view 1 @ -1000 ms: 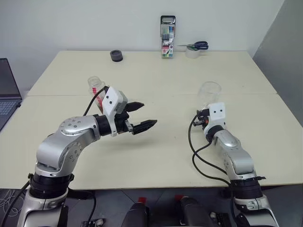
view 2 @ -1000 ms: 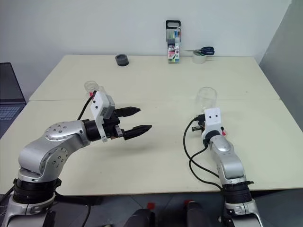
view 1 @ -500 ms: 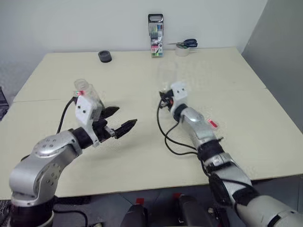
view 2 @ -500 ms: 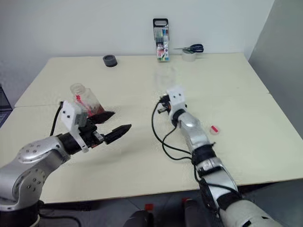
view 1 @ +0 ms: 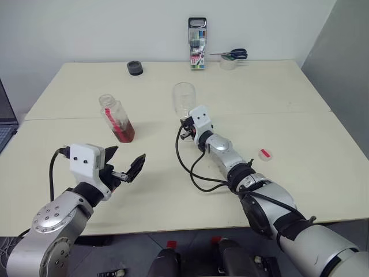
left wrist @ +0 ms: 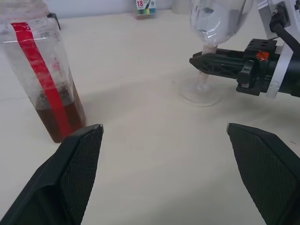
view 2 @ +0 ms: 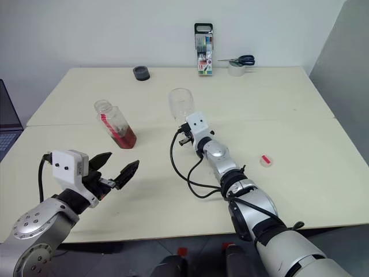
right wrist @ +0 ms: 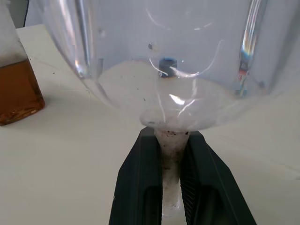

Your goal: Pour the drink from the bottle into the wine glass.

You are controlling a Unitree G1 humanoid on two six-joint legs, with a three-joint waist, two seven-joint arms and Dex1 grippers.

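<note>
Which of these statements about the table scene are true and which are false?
1. The right end effector is shut on the stem of the clear stemmed wine glass. True.
2. The small clear plastic bottle lies on its side. False: it stands upright.
3. The left end effector is open and holds nothing. True.
4. The wine glass is half full of the reddish-brown drink. False: the glass is empty; the drink sits in the bottle.
5. The bottle's cap is on. False: its neck is open.

wine glass carried leftward near bottle, left gripper drawn back
</note>
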